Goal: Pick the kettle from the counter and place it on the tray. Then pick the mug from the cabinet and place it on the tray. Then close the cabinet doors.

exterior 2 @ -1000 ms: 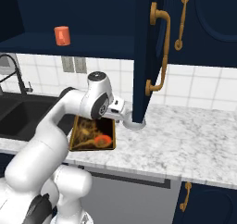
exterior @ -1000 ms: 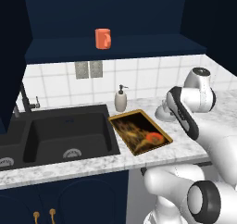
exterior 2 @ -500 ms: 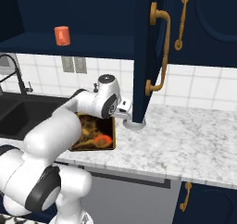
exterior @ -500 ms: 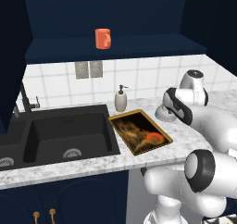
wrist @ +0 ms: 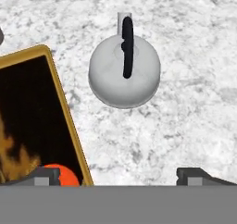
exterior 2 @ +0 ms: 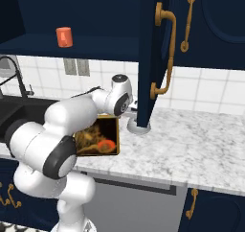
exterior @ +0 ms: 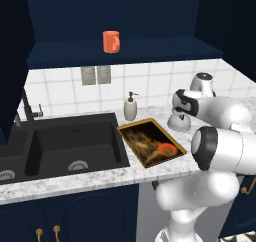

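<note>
Kettle (wrist: pixel 124 72): stands upright on the marble surface (wrist: pixel 185 121), just beside the tray (wrist: pixel 65 121) but apart from its golden rim. Seen from above in the hand view, the black arched handle (wrist: pixel 127 47) runs as a narrow line up and down the picture, its long axis lying roughly along the tray's near edge. The gripper (wrist: pixel 118 176) hangs above the kettle and offset from it: the dome sits ahead of the two finger tips, towards the top of the hand view, and roughly centred between them. The gripper is released, its jaws spread wide with nothing between them, and they stand across the handle's line, so a closing stroke would probably pinch the handle from both sides once the hand moves forward and down. In the left base view the kettle (exterior: pixel 178 122) is partly hidden behind the wrist, so its clearance from the arm is hard to judge there. The tray (exterior: pixel 131 131) carries nothing yet. The mug (exterior: pixel 111 41) stands on the cabinet shelf (exterior: pixel 150 51), well above.
</note>
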Controlling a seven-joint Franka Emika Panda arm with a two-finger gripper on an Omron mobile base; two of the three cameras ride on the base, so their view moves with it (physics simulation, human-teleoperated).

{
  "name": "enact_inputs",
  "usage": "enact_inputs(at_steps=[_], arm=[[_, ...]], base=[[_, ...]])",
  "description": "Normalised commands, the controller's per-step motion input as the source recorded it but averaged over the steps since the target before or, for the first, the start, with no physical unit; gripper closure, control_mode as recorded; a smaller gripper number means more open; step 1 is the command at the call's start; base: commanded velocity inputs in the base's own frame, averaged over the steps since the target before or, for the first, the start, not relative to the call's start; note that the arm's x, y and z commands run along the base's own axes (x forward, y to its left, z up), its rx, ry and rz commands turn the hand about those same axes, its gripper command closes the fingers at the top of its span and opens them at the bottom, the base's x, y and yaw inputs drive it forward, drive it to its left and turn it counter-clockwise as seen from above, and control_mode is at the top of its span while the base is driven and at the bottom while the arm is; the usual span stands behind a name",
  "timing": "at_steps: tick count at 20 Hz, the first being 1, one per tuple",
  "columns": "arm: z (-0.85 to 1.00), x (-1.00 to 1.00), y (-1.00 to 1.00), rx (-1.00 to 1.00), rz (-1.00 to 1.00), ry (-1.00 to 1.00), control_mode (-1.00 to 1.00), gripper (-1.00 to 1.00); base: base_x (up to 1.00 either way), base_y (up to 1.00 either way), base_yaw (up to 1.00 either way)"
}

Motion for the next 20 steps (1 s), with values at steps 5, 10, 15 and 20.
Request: enact_inputs(at_steps=[5, 10, 15, 20], arm=[[-0.33, 0.39, -0.28, 0.00, 0.01, 0.01, -1.00, -1.00], [-0.16, 0.39, -0.04, 0.00, 0.00, 0.02, -1.00, -1.00], [-0.08, 0.36, 0.01, 0.00, 0.00, 0.04, -1.00, -1.00], [-0.10, 0.36, -0.02, 0.00, 0.00, 0.07, -1.00, -1.00]], base=[[0.00, 0.00, 0.00], [0.00, 0.00, 0.00], [0.00, 0.00, 0.00], [0.00, 0.00, 0.00]])
